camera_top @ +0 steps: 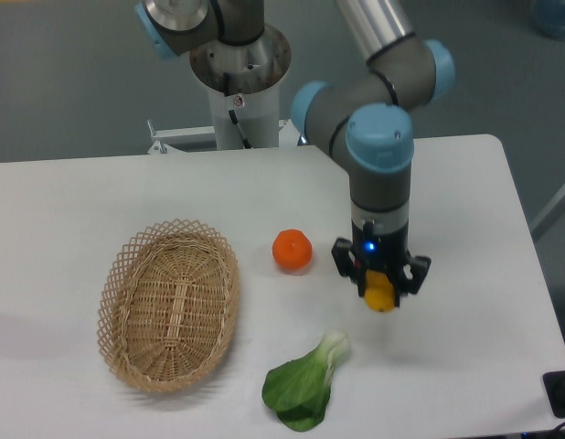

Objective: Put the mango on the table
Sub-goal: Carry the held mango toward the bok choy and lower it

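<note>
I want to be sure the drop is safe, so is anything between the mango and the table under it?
Nothing visible. The end effector holds the mango over bare table. The orange lies to one side, the leafy green nearer the camera.

An empty wicker basket lies at left, a round orange just right of it, a leafy bok choy nearer the front edge.
</note>
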Controlling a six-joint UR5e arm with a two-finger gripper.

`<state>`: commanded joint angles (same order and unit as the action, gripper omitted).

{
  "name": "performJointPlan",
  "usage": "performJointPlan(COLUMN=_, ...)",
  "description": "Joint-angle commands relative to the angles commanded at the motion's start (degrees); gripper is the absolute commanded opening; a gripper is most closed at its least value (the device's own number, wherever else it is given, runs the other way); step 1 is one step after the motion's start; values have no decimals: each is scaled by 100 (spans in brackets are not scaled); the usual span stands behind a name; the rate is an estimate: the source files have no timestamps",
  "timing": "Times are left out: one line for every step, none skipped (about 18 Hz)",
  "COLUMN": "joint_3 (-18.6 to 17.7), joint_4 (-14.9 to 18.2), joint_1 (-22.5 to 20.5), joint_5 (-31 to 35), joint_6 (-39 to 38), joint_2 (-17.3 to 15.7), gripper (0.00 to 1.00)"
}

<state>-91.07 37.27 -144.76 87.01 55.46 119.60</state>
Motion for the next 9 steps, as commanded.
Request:
performJointPlan(joint_3=123, joint_4=-35, joint_1=-9, joint_5=61, joint_6=113, joint_2=150, gripper=43)
performJointPlan(joint_3=237, joint_4=-44, joint_1=0, joint_5=166, joint_6=288, joint_2=308, gripper=43)
performJointPlan(joint_3=317, joint_4=-62, joint_1=9, joint_5=237, joint_6=412, joint_2=422, gripper=43)
performJointPlan(joint_3=335, joint_4=-71, joint_1=18, joint_5=237, joint_6=457, joint_2=458, gripper=43)
performJointPlan(joint_3=326, joint_4=-80, joint_1=26, joint_5=237, joint_6=483, joint_2=476, gripper=43)
performJointPlan(joint_3=300, joint_4=-80, joint_1=27, joint_5=237, joint_6=562, joint_2=494, gripper=43)
performJointPlan(joint_3=300, joint_4=-80, joint_1=27, joint_5=237, joint_6=702, joint_2=520, gripper=43)
performJointPlan(joint_3=300, joint_4=-80, joint_1=27, joint_5=220, joint_6=834, joint_2=581, gripper=41)
performJointPlan(joint_3=309, joint_4=-88, joint_1=35, joint_5=220, joint_6=922, joint_2=669, gripper=40)
